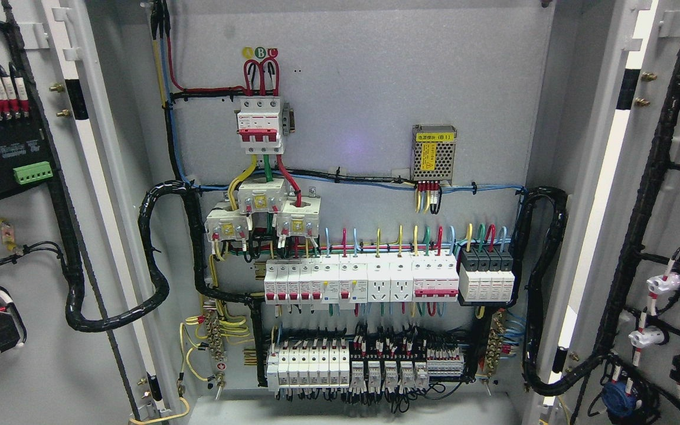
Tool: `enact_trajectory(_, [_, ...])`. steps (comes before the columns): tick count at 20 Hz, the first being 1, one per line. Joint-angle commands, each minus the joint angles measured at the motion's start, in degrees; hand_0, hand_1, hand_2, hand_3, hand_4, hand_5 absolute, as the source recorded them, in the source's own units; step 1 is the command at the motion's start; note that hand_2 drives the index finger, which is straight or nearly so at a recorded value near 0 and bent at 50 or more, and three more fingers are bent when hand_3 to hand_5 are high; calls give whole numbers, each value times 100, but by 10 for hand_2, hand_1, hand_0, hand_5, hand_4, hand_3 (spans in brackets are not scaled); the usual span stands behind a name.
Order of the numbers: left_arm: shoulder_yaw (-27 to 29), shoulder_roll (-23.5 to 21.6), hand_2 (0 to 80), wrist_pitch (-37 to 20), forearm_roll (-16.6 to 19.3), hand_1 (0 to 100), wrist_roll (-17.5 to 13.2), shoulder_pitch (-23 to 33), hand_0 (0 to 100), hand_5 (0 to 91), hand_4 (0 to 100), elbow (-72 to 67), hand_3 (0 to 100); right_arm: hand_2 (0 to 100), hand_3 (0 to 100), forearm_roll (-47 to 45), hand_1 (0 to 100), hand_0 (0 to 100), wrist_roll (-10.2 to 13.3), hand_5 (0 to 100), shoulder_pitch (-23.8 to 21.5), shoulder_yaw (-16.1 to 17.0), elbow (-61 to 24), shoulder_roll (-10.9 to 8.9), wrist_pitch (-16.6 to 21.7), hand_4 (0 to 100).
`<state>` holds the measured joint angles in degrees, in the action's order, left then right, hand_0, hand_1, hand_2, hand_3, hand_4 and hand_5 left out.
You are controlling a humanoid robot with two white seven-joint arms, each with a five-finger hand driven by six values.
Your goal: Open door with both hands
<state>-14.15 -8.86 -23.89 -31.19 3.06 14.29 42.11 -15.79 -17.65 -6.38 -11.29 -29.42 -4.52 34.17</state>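
Already wide open, both doors (21,236) (cabinet wiring (363,283) exposed), no hand visible.

1. The back panel (363,106) is flanked by the left door (15,248) and the right door (664,236), both swung outward.
2. On the panel, the main breaker (260,125) is mounted upper left, with the power supply (433,152) to its right.
3. The breaker row (360,282) is fixed below both, above the relay row (363,369).
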Motion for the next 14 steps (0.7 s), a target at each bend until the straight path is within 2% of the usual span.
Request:
enact_trajectory(1, [-202,420,0,7,-1,0,-8,-163,0,0,0,-2153,0,0,0,103,0,191,199,0,366,-31,2203,276,-584,0])
enact_trajectory(4, [-202,499,0,25,-1,0,-288,-172,0,0,0,-2443,0,0,0,103,0,191,980,0,339,-31,2221,276,-981,0])
enact_trajectory(6, [-202,578,0,42,8,0,-534,-225,0,0,0,-2698,0,0,0,120,0,191,1263,0,330,-84,2317,276,-1157,0])
enact_trajectory(8, [-193,640,0,243,8,0,-762,-339,0,0,0,-3049,0,0,0,260,0,191,1290,0,330,-93,2458,276,-1534,0])
enact_trajectory(10, [-185,666,0,708,17,0,-1035,-471,0,0,0,-3270,0,0,0,567,0,191,1282,0,322,-93,2476,276,-1973,0])
enact_trajectory(12, [-158,658,0,1008,8,0,-1106,-550,0,0,0,-3323,0,0,0,901,0,191,1282,0,304,-84,2467,277,-2352,0])
enact_trajectory(14, [-141,658,0,1097,8,0,-1063,-594,0,0,0,-3402,0,0,0,1025,0,191,1282,0,295,-84,2485,285,-2528,0])
